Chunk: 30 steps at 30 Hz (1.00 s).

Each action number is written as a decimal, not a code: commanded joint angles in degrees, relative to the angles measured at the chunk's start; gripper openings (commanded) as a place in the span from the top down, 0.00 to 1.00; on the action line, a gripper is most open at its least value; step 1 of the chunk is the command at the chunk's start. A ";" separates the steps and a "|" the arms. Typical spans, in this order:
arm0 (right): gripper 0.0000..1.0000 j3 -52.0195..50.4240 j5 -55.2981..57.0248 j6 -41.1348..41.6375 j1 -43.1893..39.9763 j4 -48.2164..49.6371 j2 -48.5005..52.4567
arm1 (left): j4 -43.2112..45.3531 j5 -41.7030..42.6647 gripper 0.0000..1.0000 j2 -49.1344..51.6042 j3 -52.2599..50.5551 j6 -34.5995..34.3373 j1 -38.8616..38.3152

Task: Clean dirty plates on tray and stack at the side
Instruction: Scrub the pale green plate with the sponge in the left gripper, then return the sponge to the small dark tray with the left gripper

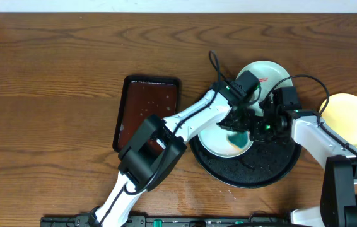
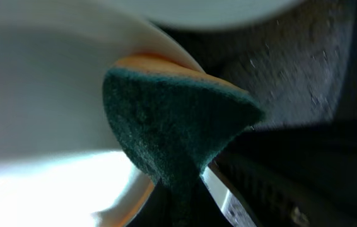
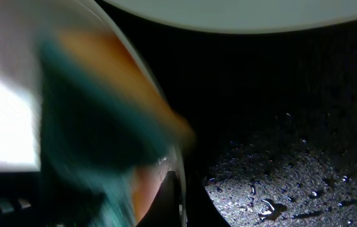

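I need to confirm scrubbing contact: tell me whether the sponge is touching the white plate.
Touching. The left wrist view shows the sponge folded over the rim of the white plate, with no gap between them.

Brown wood-grain table (image 1: 52,75), pale wall strip along top edge (image 1: 166,5)

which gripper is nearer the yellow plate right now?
Right. The right gripper is over the tray, left of the yellow plate; the left gripper, holding the sponge, is further left over the white plate.
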 commanded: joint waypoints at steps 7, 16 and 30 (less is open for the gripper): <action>0.99 -0.59 6.34 -0.13 -0.02 -0.46 2.03 | -9.62 -12.22 0.93 1.38 -0.72 2.56 0.13; 0.99 -0.59 6.34 -0.13 -0.02 -0.26 2.03 | -16.57 -49.64 0.92 1.38 -0.57 2.62 0.48; 0.99 -0.59 6.32 -0.13 -0.02 -0.37 2.03 | -23.45 -45.79 0.93 -0.48 11.08 -0.02 0.44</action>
